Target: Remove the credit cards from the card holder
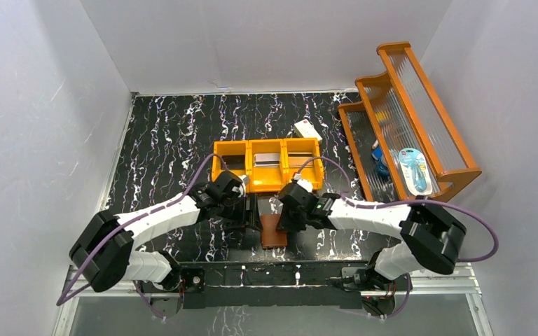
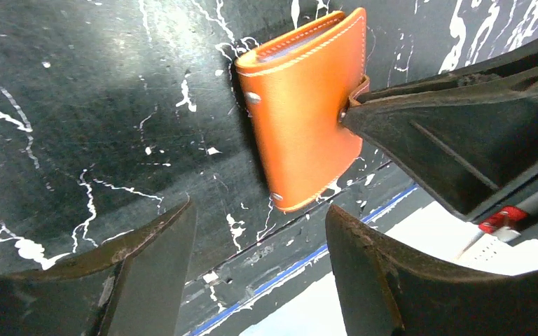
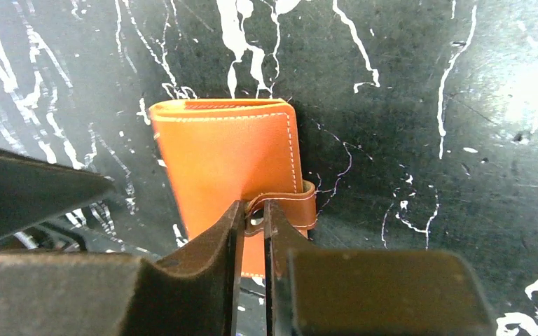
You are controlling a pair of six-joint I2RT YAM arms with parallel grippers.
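Card holder (image 1: 274, 232) closed, flat at table (image 1: 161, 140) near edge, long axis near-far, snap tab (image 3: 301, 203) seemingly rightward. Right claw (image 3: 253, 224) pinching tab; left claw (image 2: 259, 210) spread, empty.

Overall: bright, even light is falling from above, washing the white walls (image 1: 42, 105) pale.
Table: the glossy black table (image 1: 161, 140) is throwing back soft grey glare, strongest toward the right edge of the right wrist view.
Colour: the wallet (image 3: 224, 154) is glowing saturated orange up close and looking dull brown from overhead.
Focus: the left gripper (image 2: 259, 206) and right gripper (image 3: 252, 210) are blurring into dark shapes near the lens.
Clipping: a white patch is blowing out along the bottom of the left wrist view.
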